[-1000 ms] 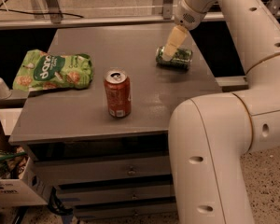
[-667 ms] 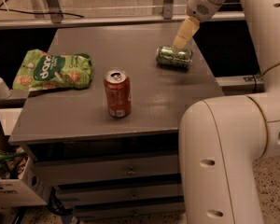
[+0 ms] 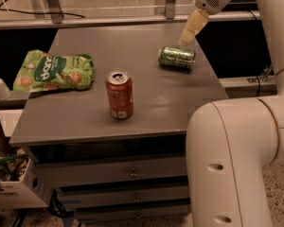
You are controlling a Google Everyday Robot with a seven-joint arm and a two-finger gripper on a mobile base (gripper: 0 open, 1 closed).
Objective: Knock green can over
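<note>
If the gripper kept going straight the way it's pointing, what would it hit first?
Probably the slim green metal can, lying on its side on the grey table. The gripper hangs just above it, pointing downward. Depth is unclear, so it might meet the table just behind the can instead.

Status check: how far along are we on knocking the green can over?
Done: the green can lies on its side near the far right of the table. In hand: nothing; the gripper hangs above the can's far side, apparently clear of it. Left: nothing of the knock itself, as far as I can see. The orange can stands upright, and the snack bag lies flat at left.
</note>
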